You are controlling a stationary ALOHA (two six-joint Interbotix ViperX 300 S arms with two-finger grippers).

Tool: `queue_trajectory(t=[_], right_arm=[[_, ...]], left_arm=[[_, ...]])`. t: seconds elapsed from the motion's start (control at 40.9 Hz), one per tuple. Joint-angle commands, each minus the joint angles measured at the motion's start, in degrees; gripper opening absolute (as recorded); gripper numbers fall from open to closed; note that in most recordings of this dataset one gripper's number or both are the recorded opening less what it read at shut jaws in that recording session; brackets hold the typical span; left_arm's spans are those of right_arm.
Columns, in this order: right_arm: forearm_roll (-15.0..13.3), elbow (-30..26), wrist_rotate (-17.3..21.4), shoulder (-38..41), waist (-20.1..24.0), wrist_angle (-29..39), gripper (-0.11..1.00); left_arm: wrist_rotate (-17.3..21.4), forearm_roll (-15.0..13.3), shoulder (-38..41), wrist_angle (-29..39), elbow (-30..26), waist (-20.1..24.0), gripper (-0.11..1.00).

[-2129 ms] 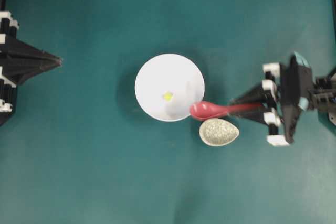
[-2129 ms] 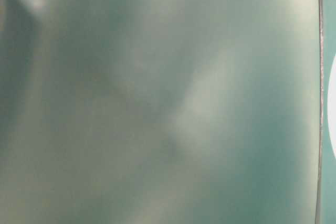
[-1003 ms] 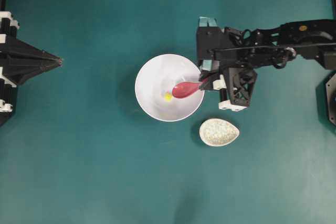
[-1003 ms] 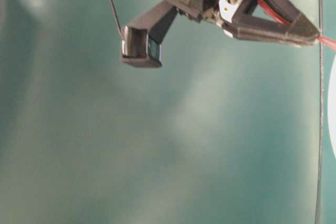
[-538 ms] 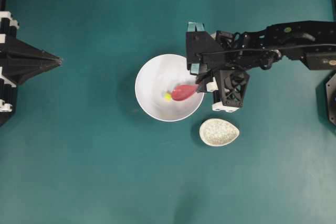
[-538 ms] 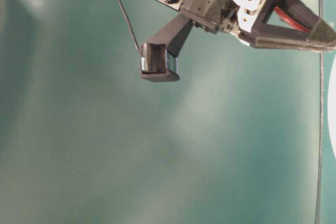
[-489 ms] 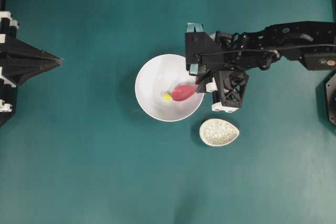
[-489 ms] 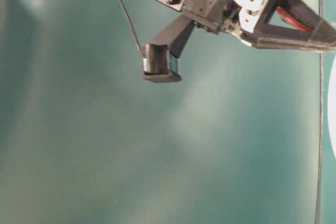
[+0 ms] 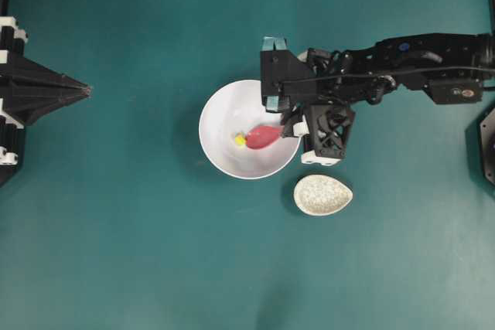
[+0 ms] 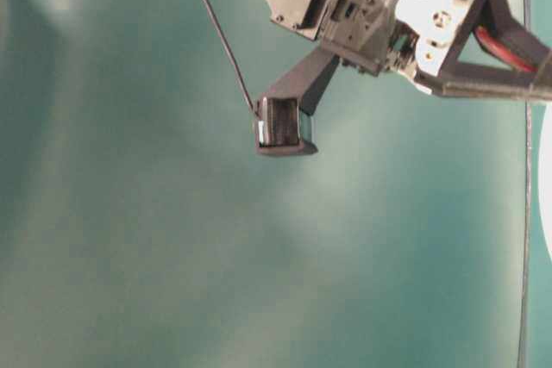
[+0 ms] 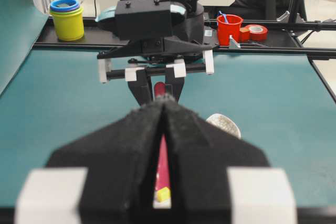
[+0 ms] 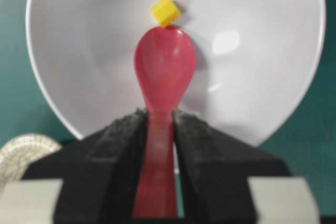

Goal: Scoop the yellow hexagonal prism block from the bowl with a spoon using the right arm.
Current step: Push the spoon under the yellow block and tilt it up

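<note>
The white bowl (image 9: 213, 110) sits mid-table. The tiny yellow hexagonal prism block (image 9: 240, 140) lies on its floor. My right gripper (image 9: 292, 126) is shut on the handle of the pinkish-red spoon (image 9: 263, 137) at the bowl's right rim. In the right wrist view the gripper (image 12: 159, 114) holds the spoon (image 12: 164, 72) pointing into the bowl (image 12: 262, 51), and the scoop's tip touches the block (image 12: 165, 11). The block lies outside the scoop. My left gripper (image 9: 87, 91) is shut and empty at the far left, with its tips (image 11: 165, 99) pressed together.
A speckled teardrop spoon rest (image 9: 322, 195) lies just below and right of the bowl. The right arm (image 10: 414, 23) hangs over the table beside the bowl. Cups (image 11: 67, 18) and a red cup (image 11: 229, 29) stand beyond the table's far edge.
My right gripper has moved left, carrying the spoon deeper into the bowl. The scoop tip has reached the yellow block and pushed it slightly left. The left arm has not moved.
</note>
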Motion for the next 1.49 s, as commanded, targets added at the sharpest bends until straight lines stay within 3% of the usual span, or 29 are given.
queue_trajectory(t=[0.0,0.587,0.93,1.468], right_arm=[[0.0,-1.58,-0.18,-0.44,-0.09,-1.23,0.24],[0.0,-2.46,-0.53,0.53,-0.09,-9.05,0.24],[0.0,-2.37,-0.53,0.44,-0.09,-10.02,0.24],[0.18,1.05,-0.44,-1.49,0.09,-15.64,0.24]], left_arm=[[-0.09,0.18,0.26,-0.35,-1.32,0.09,0.0],[-0.09,0.18,0.26,-0.26,-1.32,0.09,0.0],[-0.09,0.18,0.26,-0.26,-1.32,0.09,0.0],[-0.09,0.18,0.26,-0.26,-1.23,0.09,0.0]])
